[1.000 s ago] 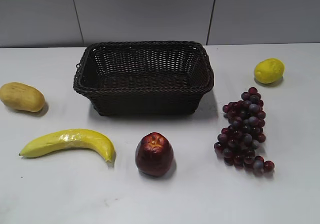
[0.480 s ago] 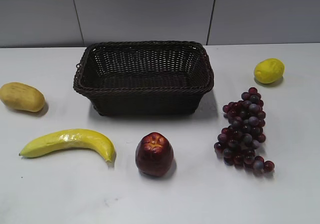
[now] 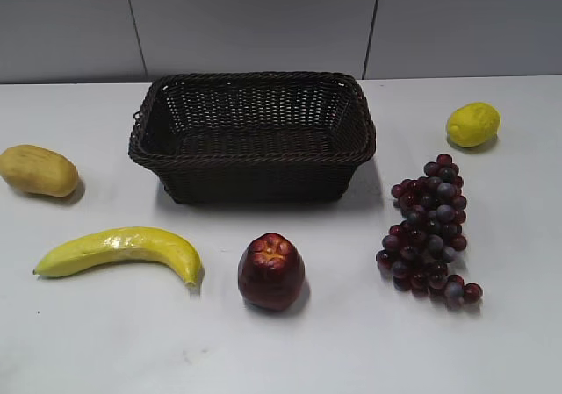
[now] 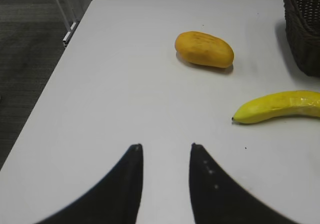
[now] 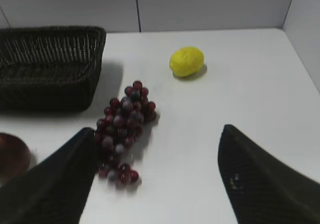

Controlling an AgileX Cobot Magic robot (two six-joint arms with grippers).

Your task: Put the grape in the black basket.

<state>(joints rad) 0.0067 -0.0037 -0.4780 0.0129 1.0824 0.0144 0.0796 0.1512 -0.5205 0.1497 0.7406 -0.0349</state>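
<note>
Left hand [image 4: 165, 151] slightly parted; right hand [image 5: 157, 134] spread wide.

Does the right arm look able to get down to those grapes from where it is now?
Probably yes. The right gripper has its jaws wide open, and the grape lies in the open on the table, beside the black basket, with nothing over it.

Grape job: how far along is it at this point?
Nothing looks done yet. The bunch of dark purple-red grapes lies on the white table, right of the empty dark woven wicker basket. Nothing is in hand: the right hand is open near the bunch, the left hand open and empty. Grasping, lifting and placing remain.
</note>
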